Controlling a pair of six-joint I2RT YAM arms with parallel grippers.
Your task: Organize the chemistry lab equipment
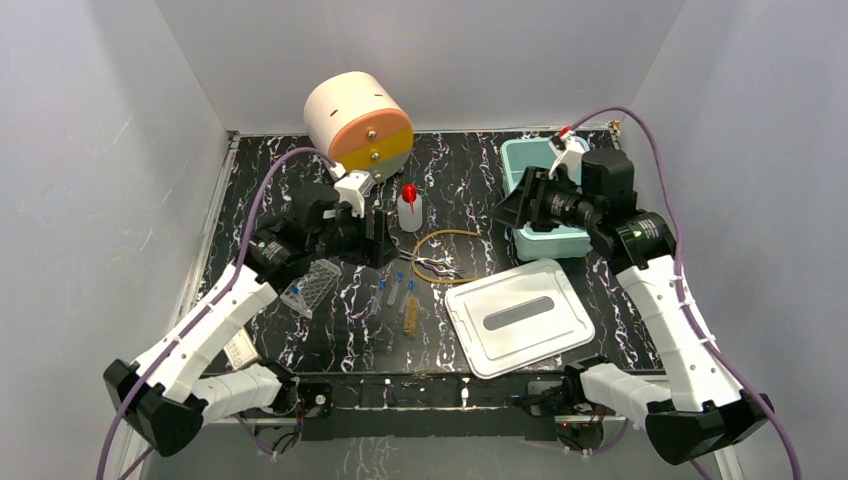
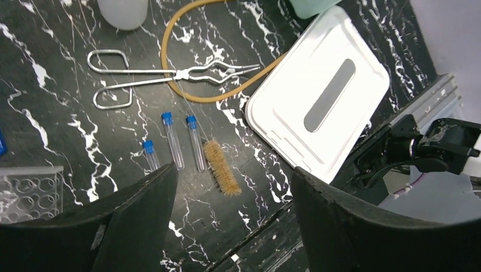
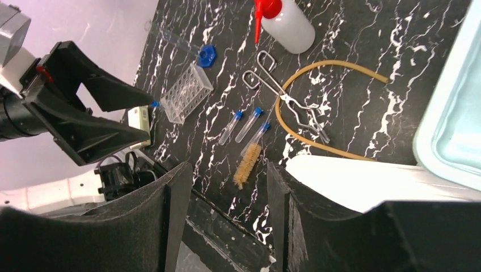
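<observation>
Left end effector (image 2: 233, 170) and right end effector (image 3: 228, 169) are seen open. Tubes (image 1: 395, 292), eight o'clock of forceps (image 1: 438, 268), are judged fragile, slippery; mid-body should be gripped.

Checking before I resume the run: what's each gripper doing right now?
Left gripper, black, two fingers: open, holding nothing.
Right gripper, black, two fingers: open, holding nothing.

Three blue-capped tubes (image 3: 248, 126) lie side by side at centre frame, a measuring cylinder (image 3: 173, 38) at upper left; alongside them, one rack (image 3: 186, 92), one bottle (image 3: 292, 25), one pair of forceps (image 3: 283, 93), one brush (image 3: 247, 166), one tubing loop (image 3: 340, 63), one lid (image 3: 351, 180), one bin (image 3: 448, 113) and one drum unit (image 1: 350, 105).
</observation>
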